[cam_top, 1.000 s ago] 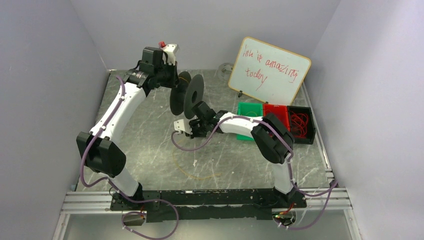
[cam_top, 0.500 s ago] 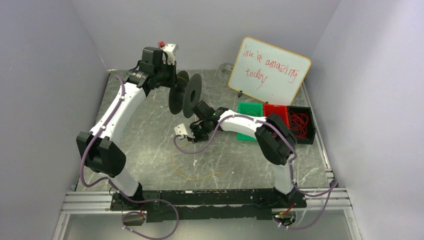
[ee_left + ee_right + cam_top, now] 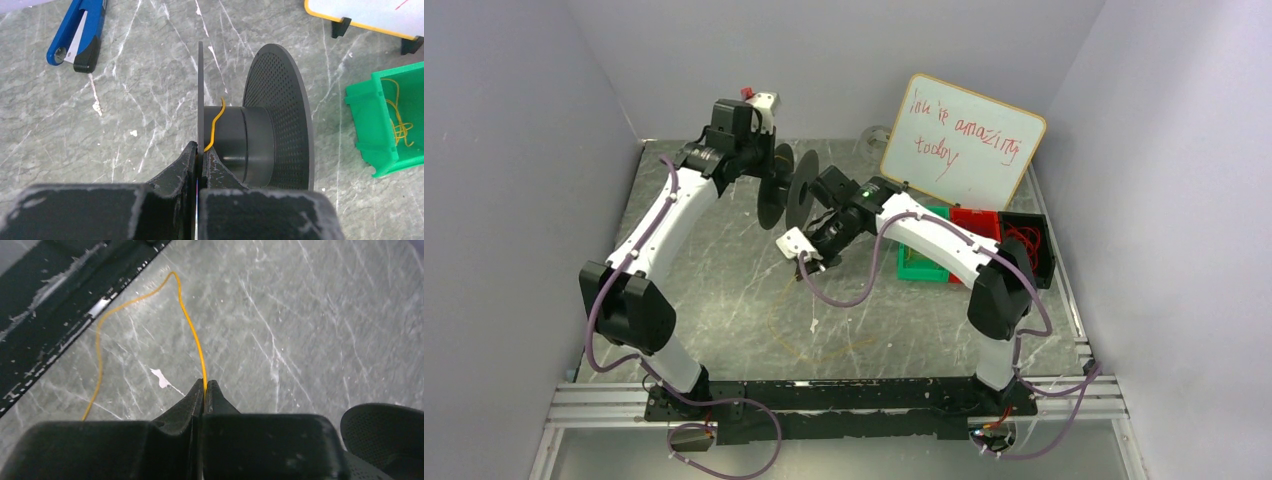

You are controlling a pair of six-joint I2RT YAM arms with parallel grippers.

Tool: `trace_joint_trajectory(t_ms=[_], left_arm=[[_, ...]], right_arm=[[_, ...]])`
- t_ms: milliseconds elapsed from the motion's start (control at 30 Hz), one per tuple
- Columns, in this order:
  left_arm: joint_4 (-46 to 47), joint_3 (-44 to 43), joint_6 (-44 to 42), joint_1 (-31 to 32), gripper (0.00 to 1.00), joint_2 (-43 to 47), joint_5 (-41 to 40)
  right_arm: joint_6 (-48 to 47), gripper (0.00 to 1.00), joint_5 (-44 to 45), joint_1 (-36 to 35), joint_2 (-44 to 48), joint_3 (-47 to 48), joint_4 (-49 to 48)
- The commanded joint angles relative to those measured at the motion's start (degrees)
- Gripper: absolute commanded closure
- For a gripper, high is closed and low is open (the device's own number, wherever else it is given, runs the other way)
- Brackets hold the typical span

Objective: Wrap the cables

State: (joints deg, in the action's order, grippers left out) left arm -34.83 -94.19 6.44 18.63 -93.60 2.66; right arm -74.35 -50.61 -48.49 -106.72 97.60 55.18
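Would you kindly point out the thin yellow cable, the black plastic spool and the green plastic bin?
thin yellow cable [image 3: 192, 335]: right wrist view, on its straight stretch.
black plastic spool [image 3: 252, 145]: left wrist view, on its hub.
green plastic bin [image 3: 365, 125]: left wrist view, on its outer wall.

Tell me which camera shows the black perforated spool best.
Left wrist: the black perforated spool stands mid-frame, hub, flanges and thin yellow cable clear. Top external shows it small and far; right wrist only a flange edge.
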Motion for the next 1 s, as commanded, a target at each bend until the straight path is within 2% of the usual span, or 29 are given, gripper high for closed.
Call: trace_joint_trajectory(t_ms=[0, 233, 533, 800, 967], left_arm=[[4.7, 0.4, -0.7, 1.8, 0.98, 0.2, -2.5], [5.0, 1.3, -1.4, 4.6, 0.98, -1.0, -4.1], [5.4, 2.5, -2.5, 6.9, 0.97, -2.0, -4.0], [5.7, 4.8, -5.7, 8.8, 0.97, -1.1, -3.1], [6.1, 6.5, -9.8, 8.9, 0.97, -0.1, 0.9]], right_arm=[[-5.3, 1.00, -8.7, -0.2, -0.4, 5.9, 8.8], [-5.0, 1.00, -12.9, 0.0, -2.8, 12.6, 11.0], [-1.1, 1.00, -12.8, 0.1, -4.2, 16.9, 8.0], [4.0, 1.00, -8.7, 2.3, -3.6, 16.4, 2.2], [5.5, 1.00, -8.6, 5.3, -2.2, 14.8, -0.2]])
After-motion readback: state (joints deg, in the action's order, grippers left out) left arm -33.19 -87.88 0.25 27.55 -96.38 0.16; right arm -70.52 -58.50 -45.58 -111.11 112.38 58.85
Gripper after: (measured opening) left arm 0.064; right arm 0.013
